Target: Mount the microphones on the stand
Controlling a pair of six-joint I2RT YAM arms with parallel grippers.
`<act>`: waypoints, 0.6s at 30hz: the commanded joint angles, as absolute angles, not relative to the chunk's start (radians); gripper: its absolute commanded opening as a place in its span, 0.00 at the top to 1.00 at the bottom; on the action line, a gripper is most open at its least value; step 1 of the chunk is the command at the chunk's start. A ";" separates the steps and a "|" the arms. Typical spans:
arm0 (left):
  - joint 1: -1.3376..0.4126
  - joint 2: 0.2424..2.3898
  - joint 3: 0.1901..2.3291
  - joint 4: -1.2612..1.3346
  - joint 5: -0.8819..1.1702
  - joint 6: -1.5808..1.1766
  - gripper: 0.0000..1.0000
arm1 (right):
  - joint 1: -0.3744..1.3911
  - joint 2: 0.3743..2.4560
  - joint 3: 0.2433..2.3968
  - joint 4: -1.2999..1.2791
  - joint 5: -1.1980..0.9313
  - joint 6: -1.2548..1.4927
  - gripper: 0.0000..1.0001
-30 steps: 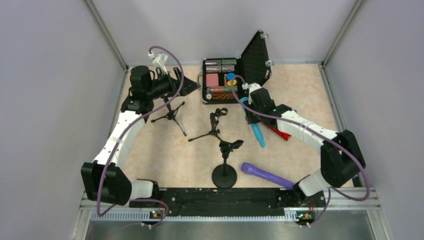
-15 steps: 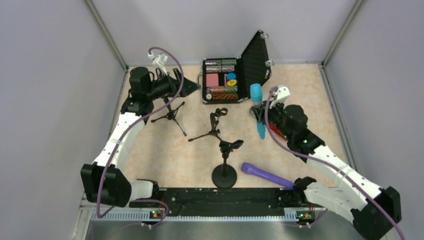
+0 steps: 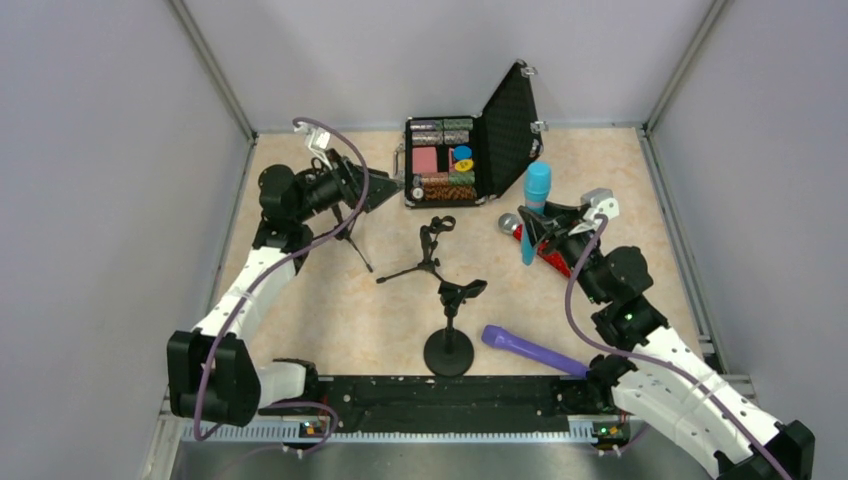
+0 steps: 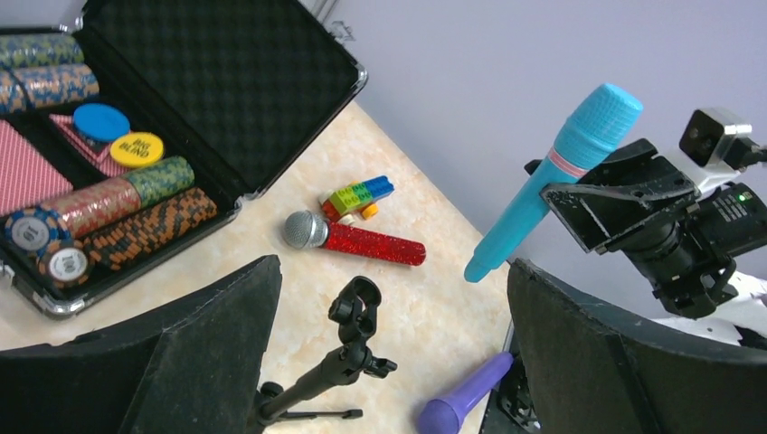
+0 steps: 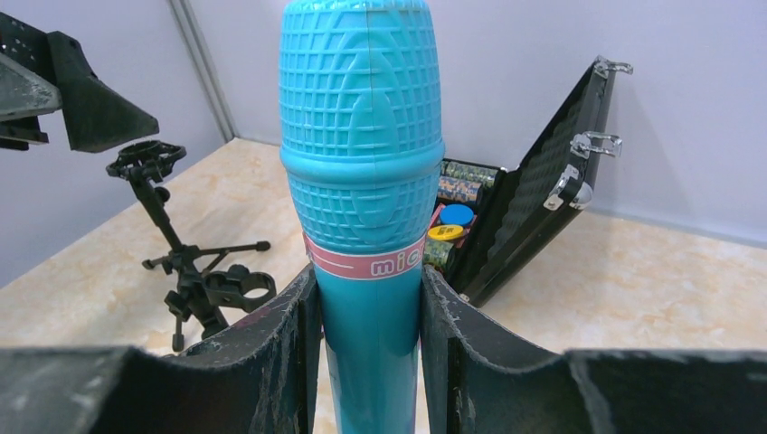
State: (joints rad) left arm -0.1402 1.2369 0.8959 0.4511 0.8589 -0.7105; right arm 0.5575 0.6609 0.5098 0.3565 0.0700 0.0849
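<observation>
My right gripper (image 3: 528,228) (image 5: 366,280) is shut on the light blue microphone (image 3: 536,200) (image 5: 364,172) and holds it upright in the air, head up, at the right rear. The glittery red microphone (image 3: 510,222) (image 4: 362,240) lies on the table just beneath it. Near the front edge the purple microphone (image 3: 530,348) (image 4: 463,402) lies flat. A tripod stand (image 3: 430,245) (image 4: 355,312) and a round-base stand (image 3: 450,325) stand mid-table with empty clips. My left gripper (image 3: 385,182) (image 4: 393,267) hangs open over a third tripod stand (image 3: 345,228) at the left rear.
An open black case (image 3: 515,115) with poker chips and cards stands at the back centre. A multicoloured toy-brick car (image 4: 358,196) lies beside the red microphone's head. Grey walls close in both sides and the back.
My right arm has risen, turning the blue microphone upright and lifting it high above the table. The left gripper has shifted slightly forward, still open.
</observation>
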 commanded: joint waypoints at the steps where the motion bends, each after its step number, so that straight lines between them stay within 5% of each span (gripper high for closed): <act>1: -0.149 1.162 0.865 0.727 0.890 -0.725 0.01 | 0.553 0.647 0.512 0.433 0.062 0.070 1.00; 18: -0.421 1.186 1.045 0.005 0.790 -0.050 0.01 | 0.555 0.681 0.503 0.456 0.006 0.090 1.00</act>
State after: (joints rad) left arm -0.3935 1.1717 0.9848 0.1581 0.8619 -0.2268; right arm 0.5571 0.6773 0.5049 0.3832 0.0322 0.0803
